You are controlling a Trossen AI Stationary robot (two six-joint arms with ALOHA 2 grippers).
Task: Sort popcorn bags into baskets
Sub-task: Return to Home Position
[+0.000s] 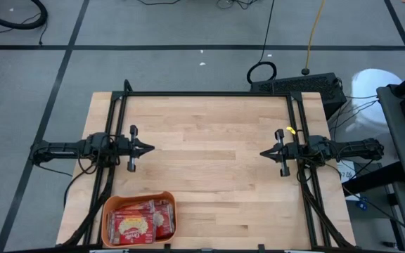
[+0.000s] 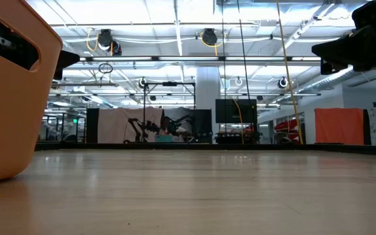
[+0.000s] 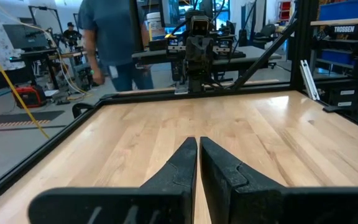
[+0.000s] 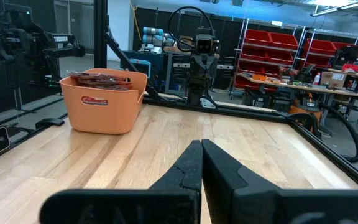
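An orange plastic basket (image 1: 139,219) stands on the wooden table near its front left corner; it also shows in the right wrist view (image 4: 104,99) and at the left of the low view (image 2: 8,91). Red popcorn bags (image 1: 138,223) with yellow-cream pictures lie piled inside it, their tops showing over the rim (image 4: 101,79). My left gripper (image 1: 150,148) hovers shut over the table's left side, pointing level toward the right. My right gripper (image 1: 263,152) hovers shut over the right side, pointing level toward the left. Both are far from the basket and hold nothing.
A black metal frame (image 1: 209,93) runs along the table's far edge and down both sides. A broad stretch of bare wood (image 1: 209,169) lies between the two grippers. A person (image 3: 114,43) walks on the floor beyond the table's right side.
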